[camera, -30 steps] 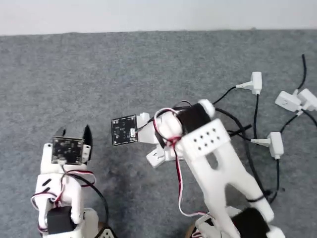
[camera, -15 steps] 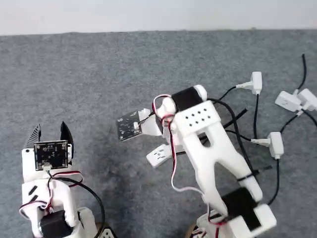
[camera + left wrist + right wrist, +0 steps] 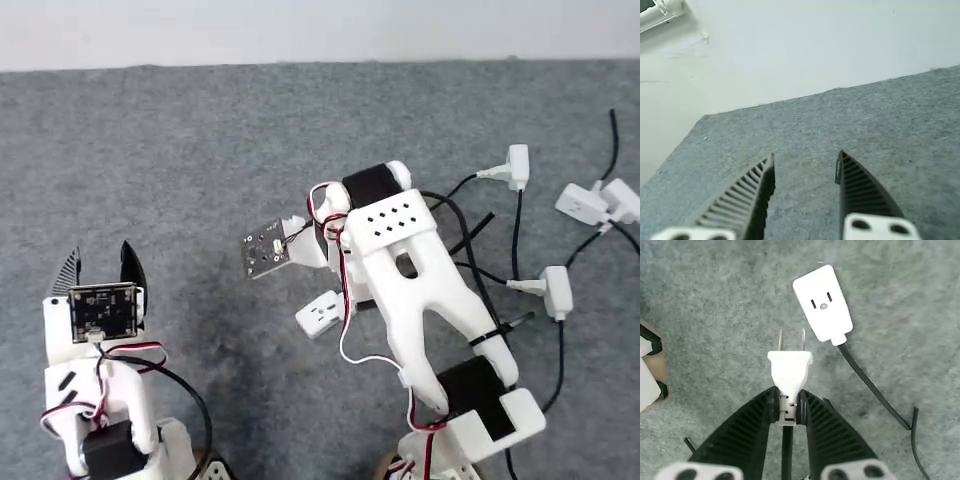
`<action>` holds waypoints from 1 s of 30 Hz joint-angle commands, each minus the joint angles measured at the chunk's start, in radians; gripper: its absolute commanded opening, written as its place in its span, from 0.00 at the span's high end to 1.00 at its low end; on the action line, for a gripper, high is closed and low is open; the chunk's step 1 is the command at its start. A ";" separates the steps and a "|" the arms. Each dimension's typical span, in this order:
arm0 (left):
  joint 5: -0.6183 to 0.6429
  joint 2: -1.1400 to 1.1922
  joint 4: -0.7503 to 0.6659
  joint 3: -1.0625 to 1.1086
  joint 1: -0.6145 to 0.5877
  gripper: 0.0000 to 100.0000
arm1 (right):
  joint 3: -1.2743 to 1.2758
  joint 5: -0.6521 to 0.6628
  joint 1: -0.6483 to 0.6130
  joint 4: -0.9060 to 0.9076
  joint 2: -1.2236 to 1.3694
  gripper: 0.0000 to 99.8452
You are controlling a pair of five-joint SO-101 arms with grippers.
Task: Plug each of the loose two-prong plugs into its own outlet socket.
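In the right wrist view my right gripper [image 3: 786, 402] is shut on the back of a white two-prong plug [image 3: 790, 369]. Its prongs point towards a white outlet socket [image 3: 822, 302] lying face up on the grey carpet, a short gap away and offset to one side. In the high view that socket [image 3: 322, 312] lies just beside the right arm [image 3: 400, 250] in the middle of the table. My left gripper [image 3: 100, 270] stands open at the front left, with nothing between its fingers [image 3: 760, 185].
Two more white plugs [image 3: 515, 165] [image 3: 555, 290] on black cords lie at the right. A pair of white connector pieces [image 3: 592, 202] sits by the right edge. Black cords [image 3: 480, 260] cross the carpet beside the right arm. A white wall [image 3: 815, 45] borders the far edge.
The left arm has drawn back to the front left and stayed open. The right arm has swung slightly with the plug held, uncovering more of the socket beside it.
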 commanded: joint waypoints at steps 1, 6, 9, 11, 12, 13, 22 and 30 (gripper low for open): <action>-0.006 -0.006 0.025 -0.010 0.118 0.80 | -0.058 -0.041 -0.015 -0.001 -0.004 0.99; -0.009 -0.006 0.121 -0.068 0.341 0.80 | -0.064 -0.152 -0.071 -0.038 -0.007 0.99; -0.012 -0.006 0.201 -0.136 0.477 0.80 | -0.064 -0.213 -0.119 -0.039 -0.008 0.99; -0.014 -0.006 0.261 -0.163 0.565 0.80 | -0.077 -0.249 -0.140 -0.030 -0.012 0.99; -0.014 -0.006 0.281 -0.170 0.597 0.80 | -0.092 -0.261 -0.145 -0.027 -0.012 0.99; -0.014 -0.006 0.296 -0.173 0.623 0.80 | -0.106 -0.272 -0.145 -0.027 -0.012 0.99; -0.012 -0.006 0.328 -0.168 0.658 0.80 | -0.307 -0.315 -0.153 0.050 -0.012 0.99; -0.040 -0.006 0.264 -0.093 0.643 0.80 | -0.313 -0.354 -0.232 0.056 -0.047 0.99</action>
